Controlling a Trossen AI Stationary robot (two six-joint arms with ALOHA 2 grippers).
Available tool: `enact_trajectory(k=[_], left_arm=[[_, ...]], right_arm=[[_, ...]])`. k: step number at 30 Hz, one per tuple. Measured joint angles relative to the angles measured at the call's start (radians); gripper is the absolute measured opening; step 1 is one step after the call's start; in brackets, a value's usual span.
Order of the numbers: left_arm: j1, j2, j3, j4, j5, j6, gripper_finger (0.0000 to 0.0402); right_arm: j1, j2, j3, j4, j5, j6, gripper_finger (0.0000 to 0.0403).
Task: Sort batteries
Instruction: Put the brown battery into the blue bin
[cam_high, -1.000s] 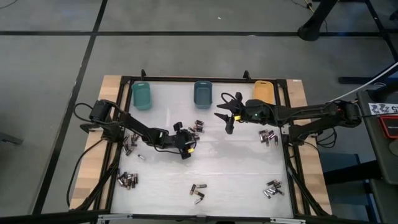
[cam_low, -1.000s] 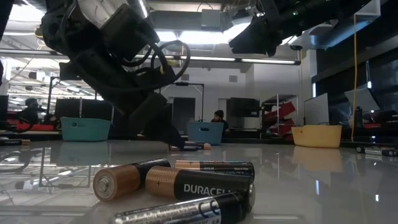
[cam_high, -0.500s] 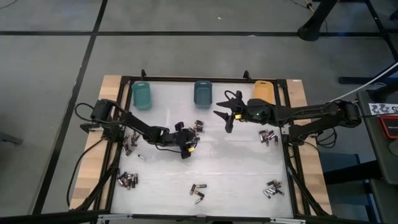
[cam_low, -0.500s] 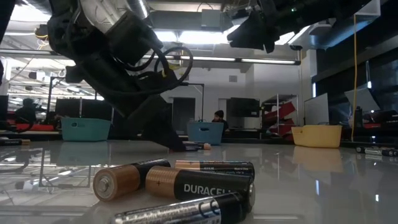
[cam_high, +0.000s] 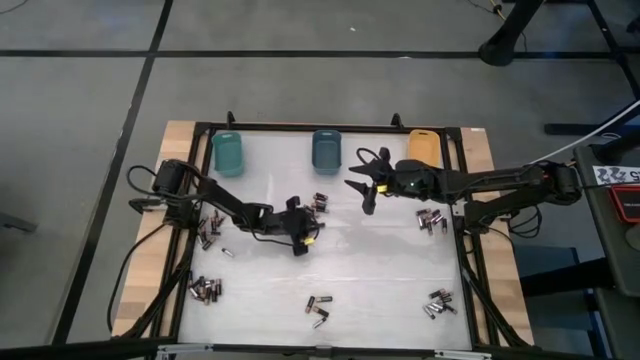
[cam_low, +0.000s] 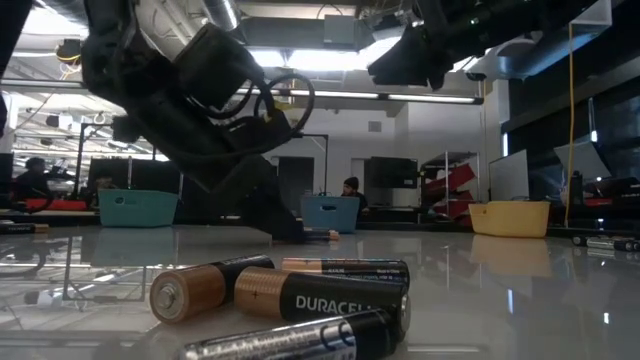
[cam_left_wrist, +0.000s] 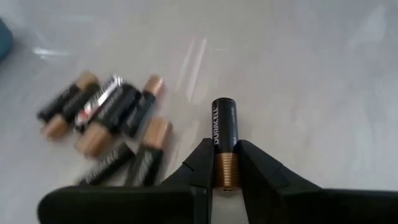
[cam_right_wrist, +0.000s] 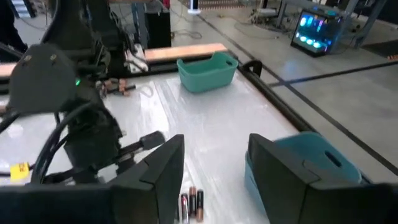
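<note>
My left gripper (cam_left_wrist: 225, 171) is down at the table near its middle (cam_high: 308, 216), shut on a black battery with a coppery end (cam_left_wrist: 224, 127). A loose cluster of batteries (cam_left_wrist: 109, 127) lies flat on the white table beside it (cam_high: 318, 203). My right gripper (cam_right_wrist: 214, 168) hangs open above the table in front of the blue bin (cam_high: 326, 150), holding nothing (cam_high: 362, 186). The teal bin (cam_high: 228, 153) and the orange bin (cam_high: 424, 147) stand along the far edge. My left gripper pinches the battery's coppery end (cam_left_wrist: 225, 163) between its two fingertips. The fingers slant down from the table's left side and lie along the battery. Its black end (cam_left_wrist: 223, 107) sticks out ahead of them, and the battery appears to lie on the table.
More battery heaps lie at the left (cam_high: 208, 230), near left (cam_high: 205, 289), near middle (cam_high: 318, 310), near right (cam_high: 438, 303) and right (cam_high: 432, 219). In the low view several batteries (cam_low: 300, 300) lie close up. A black frame (cam_high: 330, 127) rims the table.
My left gripper has crept a little toward the battery cluster near the table's middle and sunk slightly.
</note>
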Motion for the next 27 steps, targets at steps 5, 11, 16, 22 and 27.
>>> enact_trajectory(k=[5,11,16,22,27], left_arm=[[0.081,-0.019,0.01,0.042,0.002,0.109,0.0041],[0.014,-0.032,0.0,0.026,0.071,0.119,0.0041],[-0.016,-0.094,0.02,0.008,0.064,0.17,0.0041],[0.029,-0.261,0.023,-0.085,-0.084,0.251,0.0042],[0.188,-0.395,0.025,-0.176,-0.132,0.3,0.0042]], right_arm=[[0.0,0.0,-0.001,0.01,-0.007,-0.002,0.0182],[0.001,0.009,-0.008,-0.022,-0.006,-0.004,0.0182],[0.0,0.034,-0.009,-0.016,0.019,0.022,0.0182],[0.0,0.035,-0.01,-0.01,0.039,0.02,0.0182],[0.0,0.034,-0.01,0.037,0.059,-0.006,0.0182]])
